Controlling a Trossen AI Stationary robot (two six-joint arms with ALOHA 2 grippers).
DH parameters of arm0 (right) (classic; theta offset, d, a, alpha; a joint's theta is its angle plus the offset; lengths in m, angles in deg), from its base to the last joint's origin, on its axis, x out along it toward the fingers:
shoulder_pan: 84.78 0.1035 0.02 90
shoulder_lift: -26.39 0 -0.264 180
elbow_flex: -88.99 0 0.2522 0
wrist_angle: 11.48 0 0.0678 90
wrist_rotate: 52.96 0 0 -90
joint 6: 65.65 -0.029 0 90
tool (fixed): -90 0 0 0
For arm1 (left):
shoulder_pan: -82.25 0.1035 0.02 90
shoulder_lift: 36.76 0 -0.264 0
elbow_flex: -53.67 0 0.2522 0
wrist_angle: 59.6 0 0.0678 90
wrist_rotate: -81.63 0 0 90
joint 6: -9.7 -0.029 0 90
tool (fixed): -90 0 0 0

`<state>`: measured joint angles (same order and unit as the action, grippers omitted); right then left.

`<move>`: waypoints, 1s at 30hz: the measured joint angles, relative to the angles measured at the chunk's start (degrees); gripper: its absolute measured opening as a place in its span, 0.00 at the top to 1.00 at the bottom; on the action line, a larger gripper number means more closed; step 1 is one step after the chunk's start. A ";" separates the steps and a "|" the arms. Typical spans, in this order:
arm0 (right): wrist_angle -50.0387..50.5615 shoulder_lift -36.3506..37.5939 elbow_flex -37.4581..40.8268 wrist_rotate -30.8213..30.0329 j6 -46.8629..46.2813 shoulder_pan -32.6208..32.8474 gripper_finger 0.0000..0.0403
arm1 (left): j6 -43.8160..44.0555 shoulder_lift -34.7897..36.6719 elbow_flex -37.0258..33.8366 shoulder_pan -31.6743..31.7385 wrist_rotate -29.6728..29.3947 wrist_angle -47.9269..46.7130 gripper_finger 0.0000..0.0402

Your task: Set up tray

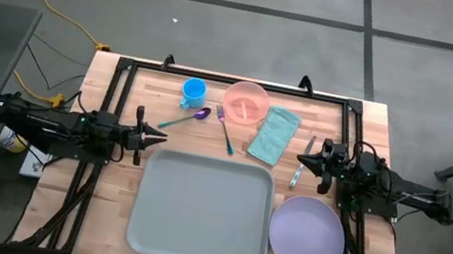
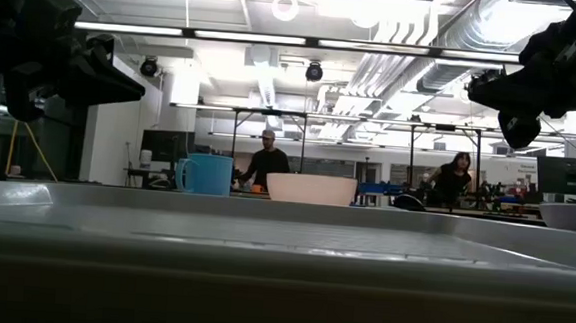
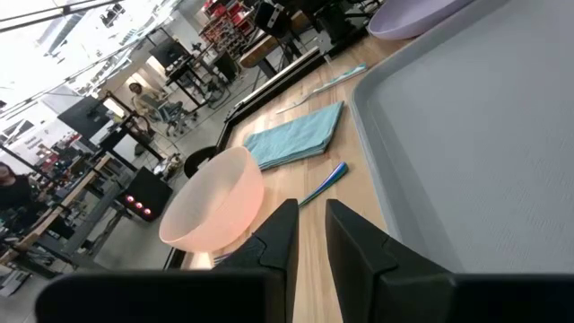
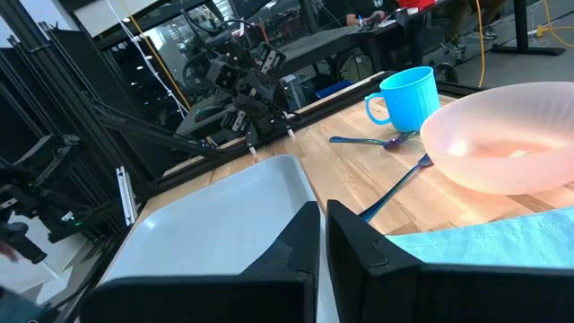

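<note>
The pale grey-green tray [image 1: 203, 209] lies flat in the middle of the wooden table, nothing on it. My left gripper [image 1: 152, 140] hovers level just off the tray's far left corner. Its fingers [image 3: 311, 211] are open by a narrow gap with nothing between them. My right gripper [image 1: 299, 161] hovers level off the tray's far right corner, shut and empty, as the right wrist view shows [image 4: 323, 211]. It hangs above a knife [image 1: 309, 145] that lies on the table.
A lavender plate [image 1: 307, 237] sits right of the tray. Behind the tray lie a blue cup [image 1: 194, 93], a pink bowl [image 1: 246, 102], a folded teal napkin [image 1: 274, 136], a fork [image 1: 226, 130] and a purple spoon [image 1: 188, 119]. People stand in the room beyond.
</note>
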<state>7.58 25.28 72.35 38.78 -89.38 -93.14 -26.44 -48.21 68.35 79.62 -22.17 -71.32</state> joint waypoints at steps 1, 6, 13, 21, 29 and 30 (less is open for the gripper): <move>0.00 0.00 -0.01 0.00 0.00 0.00 1.00 | 0.00 0.01 0.00 0.01 0.00 0.00 0.78; 0.00 0.00 -0.01 0.00 0.00 0.02 1.00 | 0.00 0.01 0.01 0.02 0.00 0.00 0.78; 0.00 0.00 -0.01 -0.01 0.00 0.01 1.00 | 0.78 0.01 0.01 0.00 -0.55 1.18 0.78; 0.00 0.00 0.00 0.00 0.00 0.00 1.00 | 7.05 0.02 -0.01 0.02 -0.75 1.49 0.78; 0.00 0.00 -0.01 0.00 -0.02 0.02 1.00 | 31.03 0.01 0.01 -0.01 -9.49 8.07 0.78; 0.00 0.00 0.00 -0.02 0.00 0.02 1.00 | 34.47 0.03 0.01 -0.01 -10.99 8.73 0.78</move>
<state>7.58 25.28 72.35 38.76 -89.38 -93.12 8.03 -48.18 68.36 79.61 -33.16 -62.59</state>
